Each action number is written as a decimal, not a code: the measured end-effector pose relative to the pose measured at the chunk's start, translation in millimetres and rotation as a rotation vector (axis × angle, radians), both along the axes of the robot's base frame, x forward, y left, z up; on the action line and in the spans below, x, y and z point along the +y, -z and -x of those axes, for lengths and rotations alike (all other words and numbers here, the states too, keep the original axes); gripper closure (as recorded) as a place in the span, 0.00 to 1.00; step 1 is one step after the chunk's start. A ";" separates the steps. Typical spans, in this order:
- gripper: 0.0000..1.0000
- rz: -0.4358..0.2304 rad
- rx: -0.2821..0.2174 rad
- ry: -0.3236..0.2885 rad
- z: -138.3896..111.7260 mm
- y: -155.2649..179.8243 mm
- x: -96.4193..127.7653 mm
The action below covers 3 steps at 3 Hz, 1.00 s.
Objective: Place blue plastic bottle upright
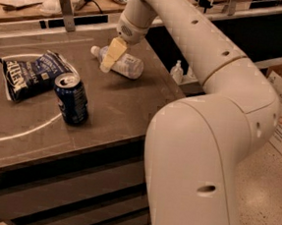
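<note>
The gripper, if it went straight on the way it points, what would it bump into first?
Probably the blue plastic bottle, lying on its side just under the gripper, then the table; depth is unclear.
</note>
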<state>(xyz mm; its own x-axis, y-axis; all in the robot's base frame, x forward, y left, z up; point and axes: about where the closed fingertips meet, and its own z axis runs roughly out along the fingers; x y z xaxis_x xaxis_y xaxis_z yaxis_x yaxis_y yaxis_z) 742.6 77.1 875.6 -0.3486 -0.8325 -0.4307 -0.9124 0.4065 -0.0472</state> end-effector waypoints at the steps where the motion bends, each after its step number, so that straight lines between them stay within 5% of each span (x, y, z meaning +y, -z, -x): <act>1: 0.24 0.013 0.012 -0.030 -6.8 5.3 19.4; 3: 0.71 0.049 0.035 -0.101 -8.0 13.7 49.3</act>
